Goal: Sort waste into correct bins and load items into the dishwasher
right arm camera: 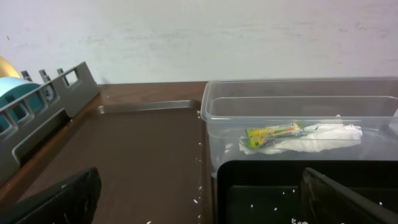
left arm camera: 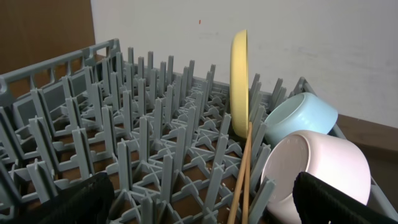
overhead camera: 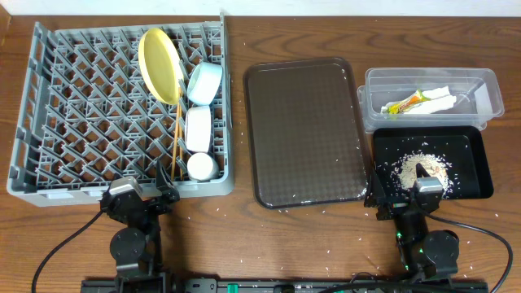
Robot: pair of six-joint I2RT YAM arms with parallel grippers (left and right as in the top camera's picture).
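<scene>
The grey dish rack [overhead camera: 81, 114] holds the yellow plate [overhead camera: 159, 63] on edge, the light blue bowl [overhead camera: 204, 83], the white bowl [overhead camera: 199, 129], the white cup [overhead camera: 202, 166] and two chopsticks [overhead camera: 177, 138]. The clear tub [overhead camera: 480, 81] holds the orange-and-green wrapper [overhead camera: 404, 103] and the white napkin [overhead camera: 440, 99]. The black tray [overhead camera: 476, 175] holds the rice scraps [overhead camera: 407, 168]. My left gripper [overhead camera: 138, 195] is open and empty at the rack's front edge [left arm camera: 205, 208]. My right gripper [overhead camera: 400, 189] is open and empty at the black tray's near left corner [right arm camera: 202, 208].
The dark brown serving tray [overhead camera: 305, 134] lies between the rack and the bins. Rice grains are scattered on the wooden table [overhead camera: 244, 236] near the front edge. In the left wrist view the plate [left arm camera: 239, 81], blue bowl [left arm camera: 301, 115] and chopsticks [left arm camera: 242, 180] stand among the pegs.
</scene>
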